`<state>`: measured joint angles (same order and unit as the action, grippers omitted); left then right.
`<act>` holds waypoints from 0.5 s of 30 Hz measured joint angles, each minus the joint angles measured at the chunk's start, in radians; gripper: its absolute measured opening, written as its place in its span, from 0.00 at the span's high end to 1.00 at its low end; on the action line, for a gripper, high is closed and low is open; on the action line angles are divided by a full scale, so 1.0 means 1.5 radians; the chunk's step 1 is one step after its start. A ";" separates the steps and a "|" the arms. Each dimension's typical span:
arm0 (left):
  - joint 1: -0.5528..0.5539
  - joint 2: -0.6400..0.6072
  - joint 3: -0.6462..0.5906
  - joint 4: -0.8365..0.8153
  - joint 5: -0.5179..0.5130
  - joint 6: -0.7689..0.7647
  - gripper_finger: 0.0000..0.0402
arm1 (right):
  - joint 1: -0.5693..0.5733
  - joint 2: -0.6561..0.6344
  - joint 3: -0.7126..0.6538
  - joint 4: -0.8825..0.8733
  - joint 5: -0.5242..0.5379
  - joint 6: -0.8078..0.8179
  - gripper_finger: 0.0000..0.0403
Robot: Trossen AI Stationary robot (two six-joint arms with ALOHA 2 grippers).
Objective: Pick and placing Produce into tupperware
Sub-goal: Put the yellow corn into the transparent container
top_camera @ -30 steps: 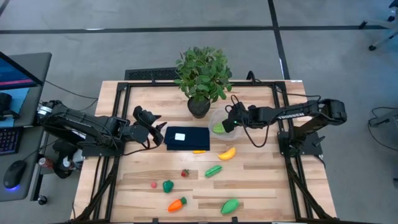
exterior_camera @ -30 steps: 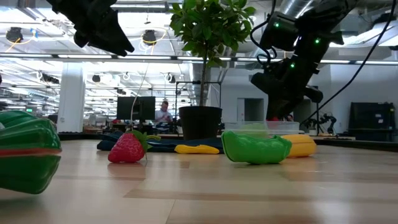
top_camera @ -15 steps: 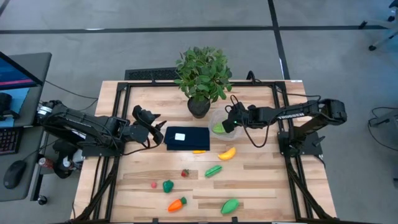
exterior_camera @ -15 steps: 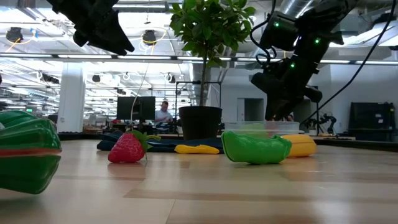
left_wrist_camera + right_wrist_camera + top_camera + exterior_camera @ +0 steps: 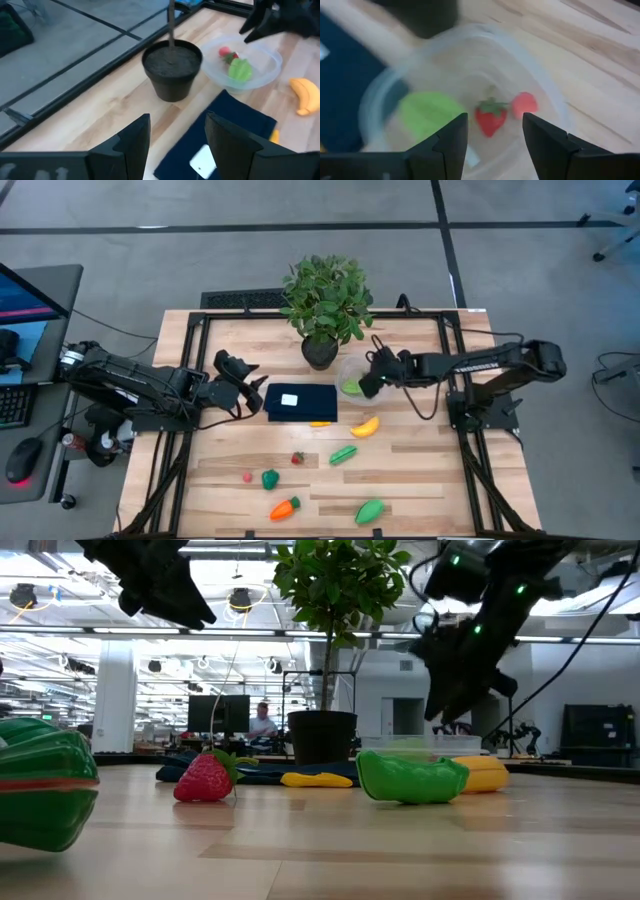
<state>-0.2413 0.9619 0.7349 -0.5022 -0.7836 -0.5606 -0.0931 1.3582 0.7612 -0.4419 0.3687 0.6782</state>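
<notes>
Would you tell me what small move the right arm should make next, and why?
Probably lift the right gripper clear and swing toward the yellow banana, the nearest piece on the table. Its fingers stand apart with nothing between them above the clear container, where a strawberry, a green piece and a small red piece already lie. The left gripper waits beside the dark blue rectangle.

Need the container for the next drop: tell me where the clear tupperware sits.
In the high view the tupperware sits near the table's middle, just right of the plant pot and above the banana, with the right gripper over it.
</notes>
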 joint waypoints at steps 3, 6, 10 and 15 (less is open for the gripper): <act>0.000 0.000 0.000 -0.001 0.040 0.001 0.55 | 0.029 -0.039 0.000 -0.002 -0.016 -0.025 0.55; 0.000 0.000 0.000 -0.001 0.096 0.015 0.55 | 0.068 -0.088 0.000 -0.014 -0.025 -0.059 0.56; 0.000 0.000 0.000 -0.001 0.136 0.020 0.55 | 0.120 -0.147 0.000 -0.054 -0.027 -0.075 0.56; 0.000 0.000 0.000 -0.003 0.135 0.020 0.55 | 0.194 -0.208 0.000 -0.107 -0.027 -0.074 0.55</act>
<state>-0.2413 0.9619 0.7349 -0.5062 -0.5813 -0.5299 0.1979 1.0465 0.7616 -0.6018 0.3283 0.5679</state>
